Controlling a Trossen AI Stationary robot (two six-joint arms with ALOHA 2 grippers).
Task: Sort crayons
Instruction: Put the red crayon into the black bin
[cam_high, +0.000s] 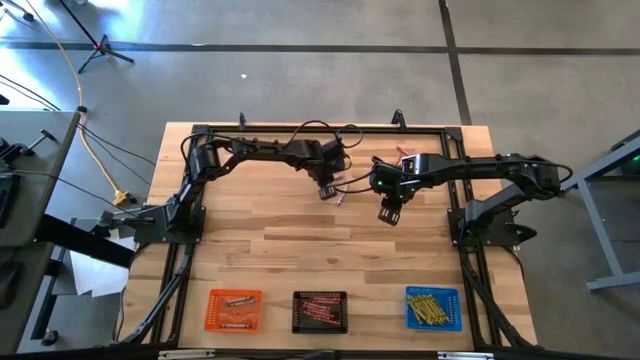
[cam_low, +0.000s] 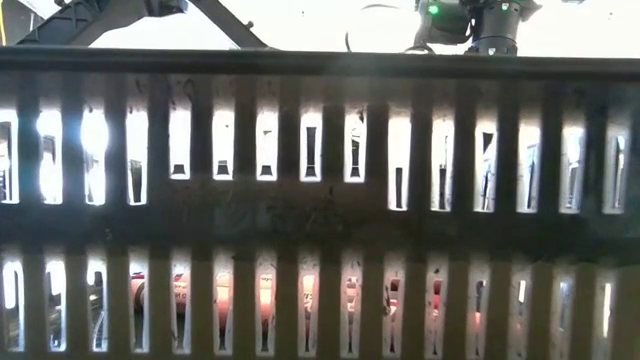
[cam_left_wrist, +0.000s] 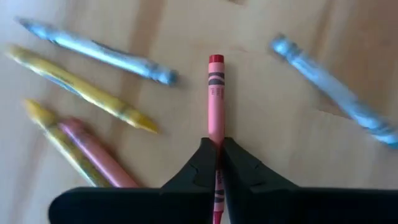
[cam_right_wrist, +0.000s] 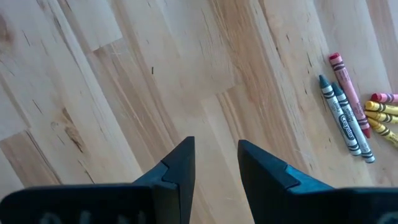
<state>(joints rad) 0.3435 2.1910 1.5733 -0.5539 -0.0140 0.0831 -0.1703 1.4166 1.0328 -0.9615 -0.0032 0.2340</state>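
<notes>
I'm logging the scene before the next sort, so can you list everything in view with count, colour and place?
Loose crayons: at least six near the left gripper; two blue, two yellow, two red/pink; on the wood, far middle of the table.
Red crayon: one, pinched between the left gripper's fingers.
Orange tray: one, near edge, left of the black one; holds a few crayons.
Black tray: one, near edge, middle; holds red crayons.
Blue tray: one, near edge, right; holds yellow crayons.
Table: one, light wood.
Left gripper: shut on the red crayon.
Right gripper: open, empty, over bare wood right of the crayon pile.
</notes>
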